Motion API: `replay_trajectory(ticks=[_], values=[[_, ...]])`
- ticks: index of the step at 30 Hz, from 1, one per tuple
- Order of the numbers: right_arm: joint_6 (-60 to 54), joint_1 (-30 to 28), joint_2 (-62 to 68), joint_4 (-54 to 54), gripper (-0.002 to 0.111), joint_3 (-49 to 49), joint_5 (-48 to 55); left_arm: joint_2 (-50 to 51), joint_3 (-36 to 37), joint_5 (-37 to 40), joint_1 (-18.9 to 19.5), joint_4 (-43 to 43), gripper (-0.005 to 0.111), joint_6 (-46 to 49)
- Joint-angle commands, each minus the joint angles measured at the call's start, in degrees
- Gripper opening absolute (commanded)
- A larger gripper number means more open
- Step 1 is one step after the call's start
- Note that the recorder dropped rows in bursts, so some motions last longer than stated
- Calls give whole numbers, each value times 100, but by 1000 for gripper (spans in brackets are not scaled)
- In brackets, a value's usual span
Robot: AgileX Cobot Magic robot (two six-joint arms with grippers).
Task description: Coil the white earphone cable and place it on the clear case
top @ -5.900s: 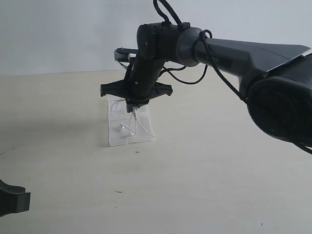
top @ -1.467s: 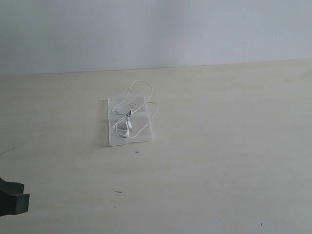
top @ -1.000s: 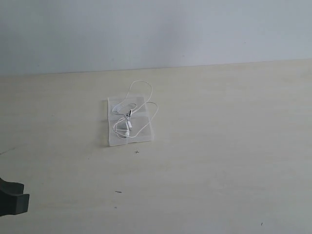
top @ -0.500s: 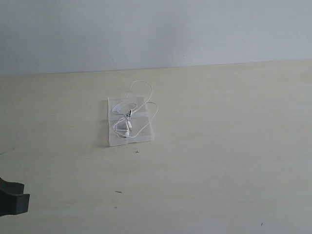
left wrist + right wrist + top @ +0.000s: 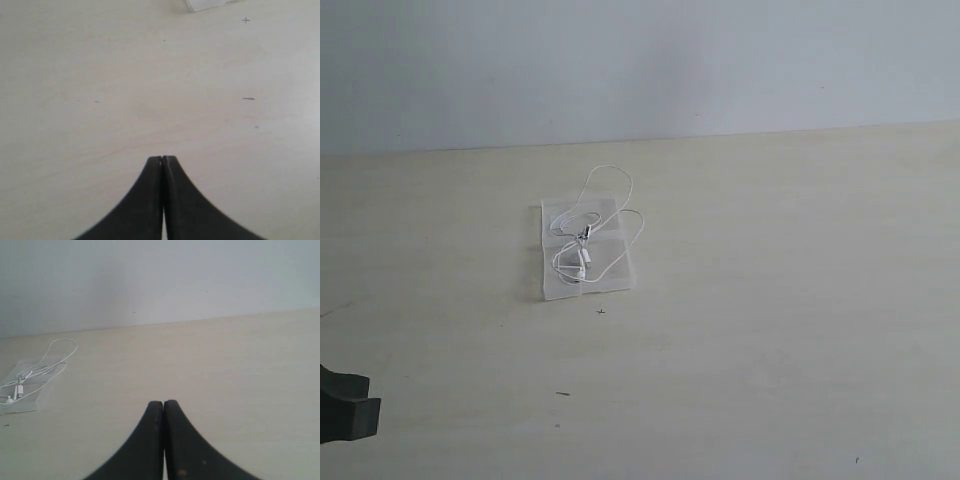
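Saw pale surface (image 5: 770,350) filling most of the exterior view. Found left claw (image 5: 162,158) and right claw (image 5: 163,401) pressed closed, gripping nothing. Noted clear case (image 5: 552,287) left of centre, white earphone cable (image 5: 584,252) looped loosely atop, one loop spilling past its upper edge.

Left gripper (image 5: 162,159): matte black fingers, smooth, unmarked, flaring in broad curves from narrow tips. Right gripper (image 5: 163,403): same black curved shape, few faint pale specks low on one finger.
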Motion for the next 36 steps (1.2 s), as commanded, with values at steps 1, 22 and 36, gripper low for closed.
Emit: replay_trajectory(ticks=[1, 22, 36], values=[[-64, -38, -37, -29, 0, 25, -21, -27, 21, -15, 24, 25, 0, 15], [-64, -38, -37, -29, 0, 25, -21, -4476, 358, -1541, 1941, 2336, 0, -184], [-64, -38, -37, -18, 0, 25, -21, -4652, 694, -2611, 1963, 2018, 0, -989]])
